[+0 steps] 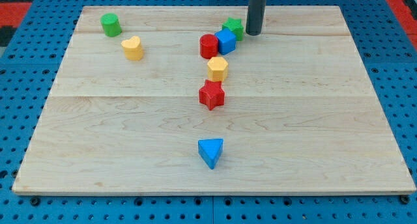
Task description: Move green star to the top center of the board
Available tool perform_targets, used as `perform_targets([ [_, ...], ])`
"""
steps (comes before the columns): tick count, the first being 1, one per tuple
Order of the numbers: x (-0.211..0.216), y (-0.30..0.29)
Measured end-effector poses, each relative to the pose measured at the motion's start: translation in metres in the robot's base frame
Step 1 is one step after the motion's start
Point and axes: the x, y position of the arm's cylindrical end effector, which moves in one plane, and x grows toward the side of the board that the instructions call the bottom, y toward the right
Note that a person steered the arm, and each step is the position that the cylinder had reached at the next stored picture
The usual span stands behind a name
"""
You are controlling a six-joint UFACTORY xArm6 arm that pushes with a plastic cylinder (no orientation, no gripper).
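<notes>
The green star (234, 28) lies near the top middle of the wooden board (130, 133), partly hidden behind a blue cube (225, 40). My tip (253, 33) rests on the board just to the right of the green star, very close to it or touching. A red cylinder (208, 46) touches the blue cube on its left.
A yellow hexagon-shaped block (217, 68) and a red star (212, 94) sit below the cluster. A blue triangle (210, 152) lies lower in the middle. A green cylinder (110, 24) and a yellow heart (132, 48) are at the top left.
</notes>
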Motion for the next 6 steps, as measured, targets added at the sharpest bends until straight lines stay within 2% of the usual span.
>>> perform_targets([
  [1, 0.012, -0.015],
  [3, -0.050, -0.086],
  [4, -0.048, -0.075],
  [5, -0.078, -0.029],
  [6, -0.090, -0.027],
])
